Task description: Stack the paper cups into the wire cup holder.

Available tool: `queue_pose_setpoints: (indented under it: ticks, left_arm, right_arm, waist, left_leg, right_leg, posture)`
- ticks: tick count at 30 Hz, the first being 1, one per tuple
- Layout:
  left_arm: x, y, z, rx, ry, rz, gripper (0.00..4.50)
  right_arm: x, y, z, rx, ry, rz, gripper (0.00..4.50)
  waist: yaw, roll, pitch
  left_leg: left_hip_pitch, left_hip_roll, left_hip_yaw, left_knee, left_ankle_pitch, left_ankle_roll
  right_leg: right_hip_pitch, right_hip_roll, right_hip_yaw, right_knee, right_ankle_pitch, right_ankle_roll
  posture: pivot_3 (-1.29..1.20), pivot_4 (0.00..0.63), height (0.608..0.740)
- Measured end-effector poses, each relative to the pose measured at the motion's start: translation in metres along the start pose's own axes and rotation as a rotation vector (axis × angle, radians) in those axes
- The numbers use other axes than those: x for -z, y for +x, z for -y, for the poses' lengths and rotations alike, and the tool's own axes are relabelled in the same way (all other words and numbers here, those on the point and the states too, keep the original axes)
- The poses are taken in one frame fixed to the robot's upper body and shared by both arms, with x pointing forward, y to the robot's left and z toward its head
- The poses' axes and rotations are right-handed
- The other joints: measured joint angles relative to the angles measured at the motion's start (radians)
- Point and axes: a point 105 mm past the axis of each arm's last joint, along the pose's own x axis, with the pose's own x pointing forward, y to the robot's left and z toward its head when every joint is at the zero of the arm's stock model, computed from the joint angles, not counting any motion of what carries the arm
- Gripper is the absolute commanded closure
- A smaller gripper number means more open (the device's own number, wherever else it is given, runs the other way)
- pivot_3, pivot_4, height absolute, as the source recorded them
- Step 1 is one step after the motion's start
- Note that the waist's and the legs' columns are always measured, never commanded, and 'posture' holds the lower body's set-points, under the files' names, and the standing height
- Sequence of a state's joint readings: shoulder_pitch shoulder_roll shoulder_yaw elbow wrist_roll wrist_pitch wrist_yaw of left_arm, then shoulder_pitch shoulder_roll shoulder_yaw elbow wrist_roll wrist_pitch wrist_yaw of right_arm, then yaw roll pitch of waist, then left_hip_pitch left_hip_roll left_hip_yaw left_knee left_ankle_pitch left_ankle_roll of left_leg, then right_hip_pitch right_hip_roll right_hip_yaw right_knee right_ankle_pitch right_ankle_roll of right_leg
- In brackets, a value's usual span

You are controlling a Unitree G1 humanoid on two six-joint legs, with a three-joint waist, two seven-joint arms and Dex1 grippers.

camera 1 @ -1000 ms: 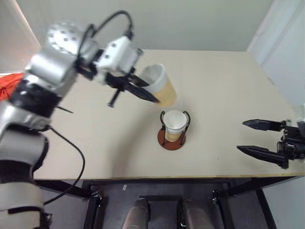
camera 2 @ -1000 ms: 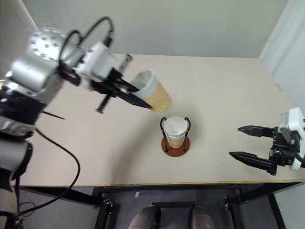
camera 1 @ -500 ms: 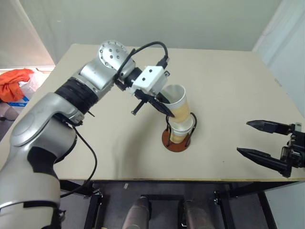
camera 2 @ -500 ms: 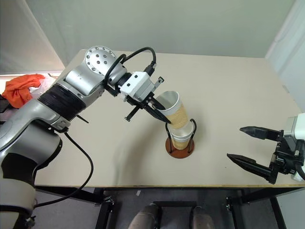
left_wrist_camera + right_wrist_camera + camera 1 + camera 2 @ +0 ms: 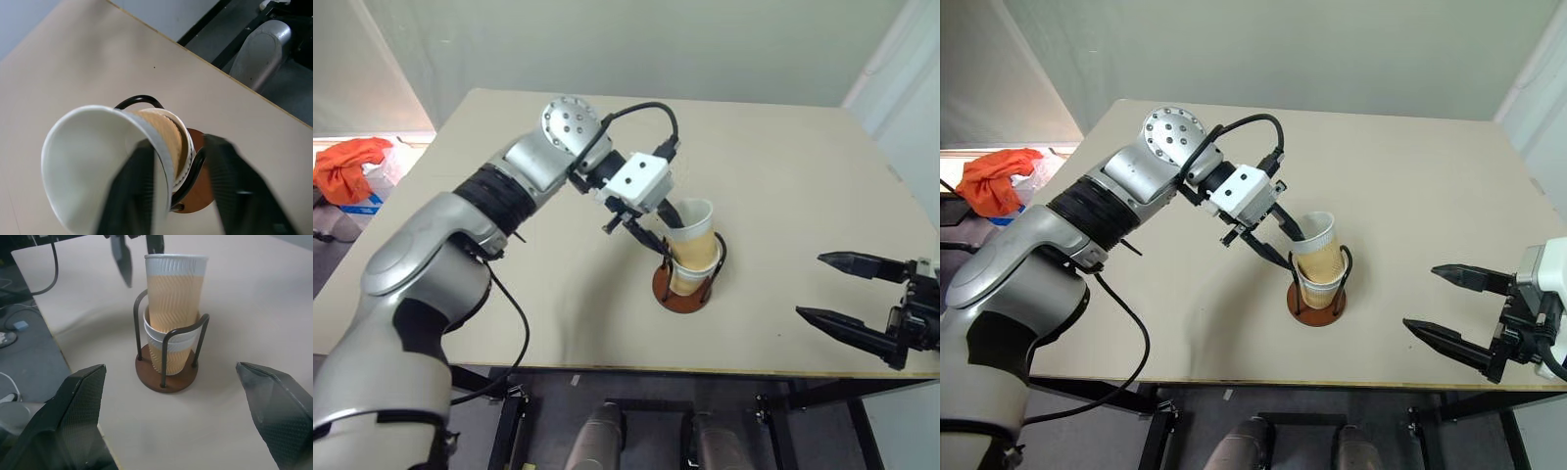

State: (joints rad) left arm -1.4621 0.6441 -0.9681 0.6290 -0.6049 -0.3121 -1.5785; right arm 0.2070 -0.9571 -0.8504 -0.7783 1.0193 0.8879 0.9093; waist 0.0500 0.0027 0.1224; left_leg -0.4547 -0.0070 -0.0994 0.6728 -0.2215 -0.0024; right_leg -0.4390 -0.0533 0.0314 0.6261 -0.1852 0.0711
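Note:
Three paper cups stand stacked in the wire cup holder (image 5: pixel 683 297) near the table's front middle. The upper cup (image 5: pixel 176 289) leans slightly and sits only partly in the lower cups (image 5: pixel 171 340), between the black wire loops. My left gripper (image 5: pixel 668 238) is at the upper cup's rim on its left side. It is open: one finger (image 5: pixel 134 176) is inside the cup and the other finger (image 5: pixel 230 176) stands outside, clear of the wall. My right gripper (image 5: pixel 810 285) hangs open at the table's front right edge, well away from the holder, with nothing between its fingers.
The beige table (image 5: pixel 783 166) has bare room to the right of and behind the holder. An orange cloth (image 5: pixel 347 166) lies off the table at the far left. A black cable (image 5: pixel 514 323) droops from the left arm over the table's front left.
The left gripper carried the tilted cup down to the right and set it partly into the cups in the holder, then its jaws parted. The right gripper stayed put.

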Motion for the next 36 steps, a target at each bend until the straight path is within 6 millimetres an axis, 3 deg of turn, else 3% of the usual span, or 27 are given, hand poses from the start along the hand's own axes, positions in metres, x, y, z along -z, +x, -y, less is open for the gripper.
queue_pose_setpoints:
  ticks: [7,12,15,20,25,28,31,36]
  left_arm:
    - [-0.008,-0.011,-0.014,-0.094,0.024,0.024,1.79]
    - [-0.004,-0.043,-0.01,-0.226,-0.066,0.045,1.79]
    - [0.012,-0.067,0.016,-0.305,-0.197,0.033,1.79]
    - [0.044,-0.106,0.085,-0.523,-0.538,0.05,1.79]
    - [0.063,-0.141,0.15,-0.83,-0.813,0.052,1.79]
    - [0.069,-0.15,0.193,-0.933,-0.939,0.007,1.79]
    - [0.061,-0.156,0.211,-0.99,-0.964,-0.021,1.79]
    - [0.045,-0.166,0.216,-1.04,-0.941,-0.053,1.79]
  right_arm:
    - [-0.005,0.005,0.007,-0.032,-0.016,0.016,0.0]
    - [-0.012,0.023,0.018,-0.13,-0.04,0.052,0.0]
    - [-0.009,0.035,0.028,-0.189,-0.036,0.057,0.0]
    - [-0.008,0.048,0.06,-0.225,-0.056,0.056,0.0]
    - [-0.005,0.064,0.088,-0.264,-0.072,0.035,0.0]
    - [0.0,0.072,0.104,-0.27,-0.057,0.028,0.0]
    - [0.004,0.079,0.11,-0.297,-0.056,0.017,0.0]
    - [0.007,0.084,0.119,-0.308,-0.067,0.007,0.0]
  waist:
    - [0.0,0.0,0.0]
    - [-0.015,0.002,-0.001]
    - [-0.028,0.004,-0.002]
    - [-0.04,0.006,-0.002]
    - [-0.036,0.006,-0.002]
    - [-0.037,0.005,-0.002]
    - [-0.031,0.005,-0.002]
    - [-0.026,0.005,-0.002]
  left_leg:
    - [0.0,0.0,0.001,0.003,0.0,0.002]
    - [0.002,0.0,0.003,0.004,0.002,0.001]
    - [0.003,0.0,0.003,0.002,0.007,-0.007]
    - [0.002,0.003,0.003,0.0,0.011,-0.008]
    - [0.004,0.003,0.002,-0.006,0.011,-0.008]
    - [0.005,0.003,0.002,-0.008,0.01,-0.007]
    - [0.005,0.003,0.001,-0.008,0.008,-0.004]
    - [0.013,0.003,0.0,-0.014,0.008,-0.01]
  right_leg:
    - [0.002,0.0,0.001,0.0,0.0,0.0]
    - [0.002,0.001,0.001,0.0,0.001,0.001]
    - [0.001,0.002,0.0,0.001,0.001,0.003]
    - [-0.002,0.002,0.0,0.001,-0.001,-0.001]
    - [-0.004,0.001,-0.001,0.004,-0.005,-0.015]
    - [-0.007,0.001,-0.003,0.009,-0.007,-0.021]
    - [-0.009,0.0,-0.003,0.017,-0.01,-0.028]
    - [-0.007,0.0,-0.004,0.019,-0.005,-0.039]
  posture:
    - [0.0,0.15,0.74]
    - [0.0,0.15,0.74]
    - [0.0,0.15,0.74]
    - [0.0,0.15,0.74]
    - [0.0,0.15,0.74]
    - [0.0,0.15,0.74]
    - [0.0,0.15,0.74]
    - [0.0,0.15,0.74]
